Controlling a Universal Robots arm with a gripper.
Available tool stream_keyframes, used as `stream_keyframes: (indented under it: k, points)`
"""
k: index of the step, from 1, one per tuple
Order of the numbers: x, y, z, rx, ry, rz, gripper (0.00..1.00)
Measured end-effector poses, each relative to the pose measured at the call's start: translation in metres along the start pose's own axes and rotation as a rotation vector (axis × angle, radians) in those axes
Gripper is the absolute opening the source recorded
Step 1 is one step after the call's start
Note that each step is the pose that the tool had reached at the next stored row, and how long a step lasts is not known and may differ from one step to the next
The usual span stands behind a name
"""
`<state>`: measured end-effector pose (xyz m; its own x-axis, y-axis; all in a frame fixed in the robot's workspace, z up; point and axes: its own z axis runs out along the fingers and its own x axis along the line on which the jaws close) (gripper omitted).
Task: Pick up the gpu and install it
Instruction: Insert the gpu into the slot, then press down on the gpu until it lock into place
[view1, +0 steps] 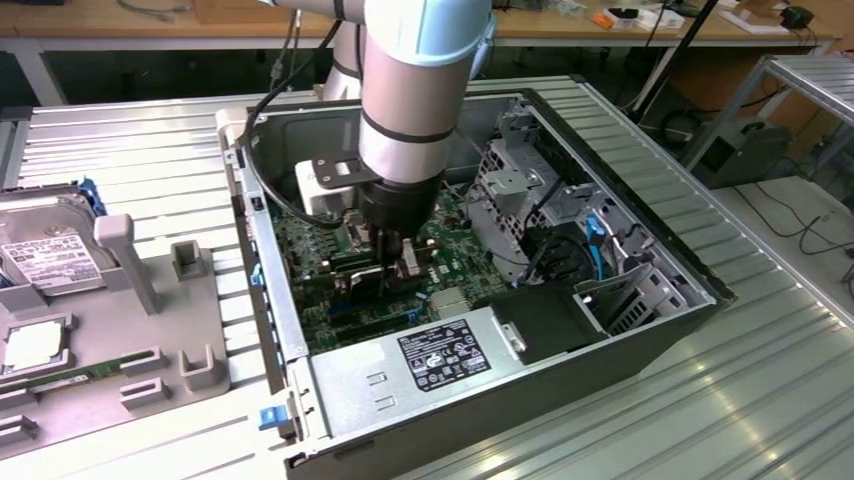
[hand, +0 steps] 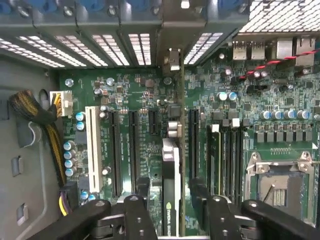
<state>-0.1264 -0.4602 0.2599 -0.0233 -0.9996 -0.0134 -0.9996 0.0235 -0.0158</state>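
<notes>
Pincer (hand: 172, 210) stands wide, fingers (hand: 137, 212) apart on either side of the gpu (hand: 171, 185), with gaps showing between pads and card, so it looks released, not gripped. In the exterior view the pincer (view1: 396, 268) is down inside the open pc case (view1: 641, 330), low over the motherboard (view1: 314, 300).

The gpu stands on edge in the wrist view, running between the fingers toward the rear slot brackets (hand: 170, 57), in line with 1 of the long black expansion slots (hand: 192, 145). Whether its edge connector is fully seated cannot be told; the card's lower edge is hidden.

Step in hand, as a judgement: install, at the let-go stage, card already placed in its slot. The next move calls for a straight lift clear of the card without nudging it sideways, since the fingers sit close to both faces.

Further out: white slot (hand: 92, 147) and yellow-black cable bundle (hand: 35, 117) to one side, empty cpu socket (hand: 280, 182) to the other. Outside the case on the surface (view1: 774, 400), a grey parts tray (view1: 147, 300) holds a silver hard drive (view1: 47, 245), at the exterior view's left.
</notes>
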Motion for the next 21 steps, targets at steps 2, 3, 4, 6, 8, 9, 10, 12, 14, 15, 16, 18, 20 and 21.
stream_keyframes:
  k: [2,3,4,6,8,9,10,12,14,15,16,18,20,21]
  points:
    - [0.0,-0.0003,-0.019,-0.0004,0.0006,0.0,0.47]
    - [-0.001,-0.0004,-0.0223,-0.0001,0.0025,0.0,0.47]
    - [-0.001,-0.0004,-0.0223,-0.0001,0.0026,0.0,0.45]
    - [-0.001,-0.0003,-0.0223,-0.0002,0.0027,0.0,0.38]
    - [-0.001,-0.0003,-0.0224,-0.0002,0.0029,0.0,0.26]
    - [-0.001,-0.0003,-0.0224,-0.0002,0.0029,0.0,0.2]
    - [-0.001,-0.0003,-0.0224,-0.0002,0.0028,0.0,0.14]
    - [-0.001,-0.0003,-0.0224,-0.0002,0.0029,0.0,0.11]
    - [-0.001,-0.0003,-0.0224,-0.0003,0.0028,0.0,0.11]
    - [-0.001,-0.0003,-0.0224,-0.0002,0.0029,0.0,0.11]
    - [-0.001,-0.0003,-0.0224,-0.0002,0.0029,0.0,0.11]
    - [-0.001,-0.0003,-0.0224,-0.0002,0.0028,0.0,0.11]
    - [-0.001,-0.0003,-0.0224,-0.0002,0.0028,0.0,0.11]
    - [-0.001,-0.0003,-0.0224,-0.0002,0.0028,0.0,0.11]
